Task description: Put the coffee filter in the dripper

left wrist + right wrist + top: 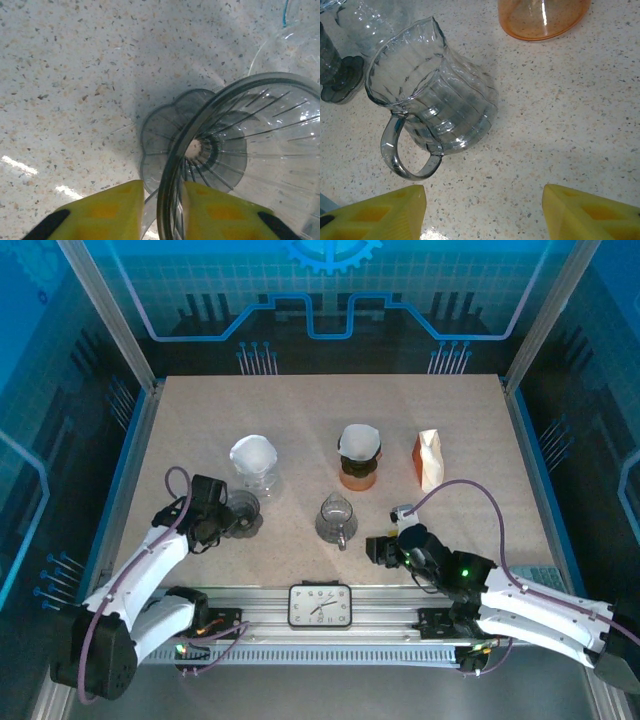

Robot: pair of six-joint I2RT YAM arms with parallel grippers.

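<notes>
Well, my left jaws are closing on the rim of the grey dripper, one yellow finger outside the wall and the other inside. It stands upright on the tabletop at the near left and holds nothing. Just behind it, a clear vessel carries a white filter in its mouth. Farther right, an orange vessel has a second filter seated on top. Between the two and nearer to me stands the jug, glass, upright and empty, its handle toward the near edge. My right jaws hang released just to the right of the jug, wide apart with nothing between them. A white-and-orange packet stands right of the orange vessel; any print on it is too small to read. The clock sits on the near rail, and I cannot make out its numerals.
</notes>
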